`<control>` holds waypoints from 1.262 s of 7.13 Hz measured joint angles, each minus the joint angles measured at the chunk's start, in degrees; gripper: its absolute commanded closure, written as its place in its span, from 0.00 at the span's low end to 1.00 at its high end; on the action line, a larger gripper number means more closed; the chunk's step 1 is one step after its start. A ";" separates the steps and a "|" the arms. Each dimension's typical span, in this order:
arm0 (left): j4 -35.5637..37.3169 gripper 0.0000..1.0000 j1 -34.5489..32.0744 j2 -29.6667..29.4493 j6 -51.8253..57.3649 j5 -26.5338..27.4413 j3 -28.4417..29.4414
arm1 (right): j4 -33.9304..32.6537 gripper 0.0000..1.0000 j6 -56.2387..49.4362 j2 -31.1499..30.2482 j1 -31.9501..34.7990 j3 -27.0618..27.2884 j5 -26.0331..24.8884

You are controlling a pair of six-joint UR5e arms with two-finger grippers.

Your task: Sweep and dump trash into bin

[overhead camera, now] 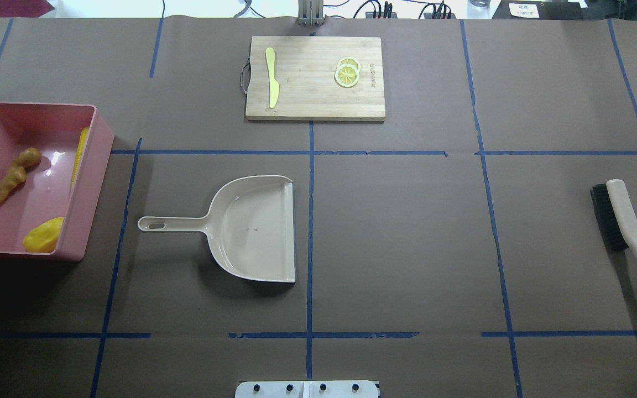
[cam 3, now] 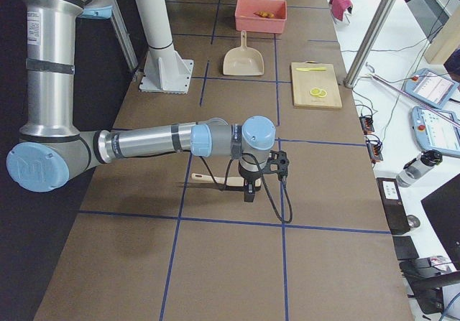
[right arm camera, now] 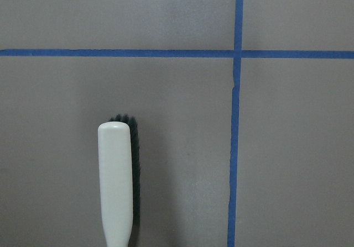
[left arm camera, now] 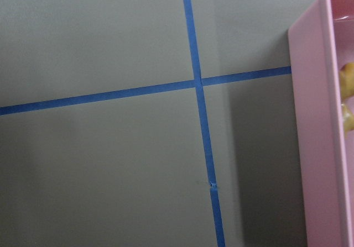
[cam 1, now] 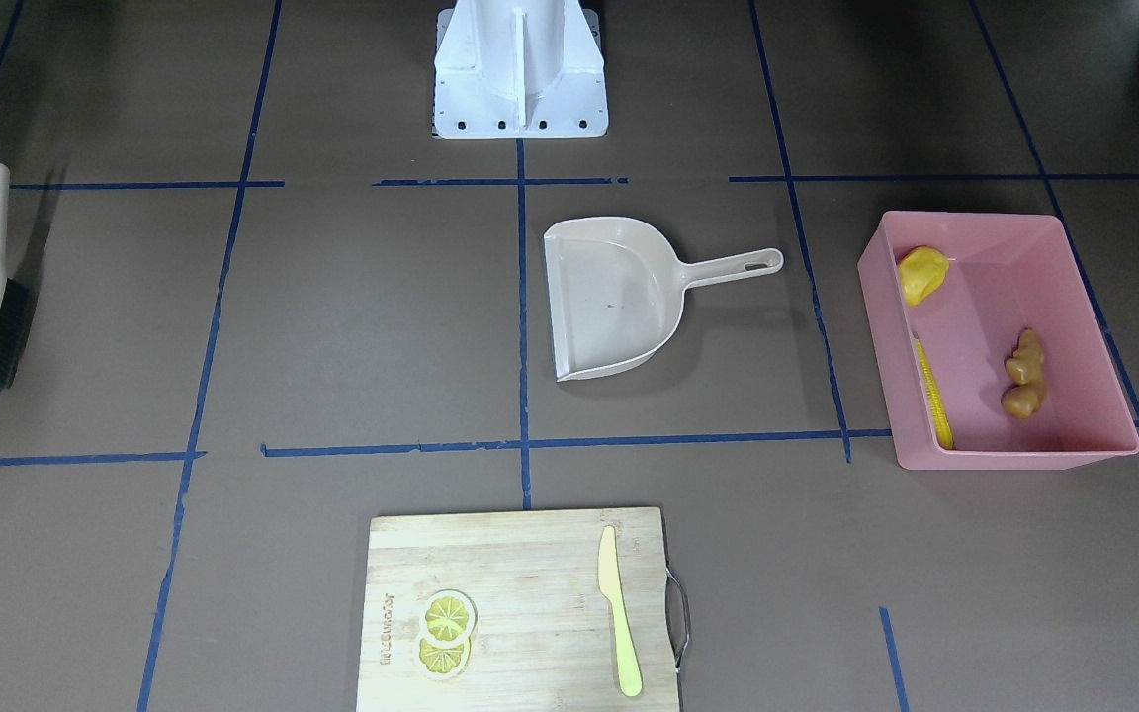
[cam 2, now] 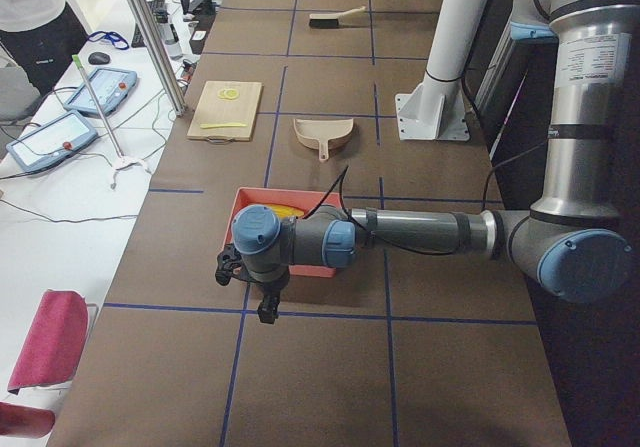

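Left end effector (cam 2: 266, 312), right end effector (cam 3: 249, 192): state untellable. 3 trash (cam 1: 1024, 374) in 1 bin (cam 1: 1024, 451).

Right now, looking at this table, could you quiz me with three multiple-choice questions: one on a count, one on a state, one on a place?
1. How many lemon slices lie on the cutting board?
A. two
B. one
C. four

2. The beige dustpan is:
A. full of toys
B. empty
C. upside down

3. Where is the ginger root?
A. on the cutting board
B. in the dustpan
C. in the pink bin

Answers:
1 A: two overlapping slices show on the wood.
2 B: its tray faces up and is bare.
3 C: it lies on the bin's floor.
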 measured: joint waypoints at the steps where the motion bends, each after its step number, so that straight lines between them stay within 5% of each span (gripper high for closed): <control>1: 3.90 0.00 -0.18 0.83 0.06 0.02 -2.81 | -0.21 0.00 0.04 0.44 -0.17 0.70 -0.26; 5: 5.11 0.00 -0.55 3.18 0.40 0.24 -5.03 | -4.67 0.00 0.16 3.57 -0.99 1.02 -0.74; 9: -1.25 0.00 -0.40 3.17 0.21 1.35 -3.03 | -5.01 0.00 -0.39 3.32 -1.44 0.36 -0.77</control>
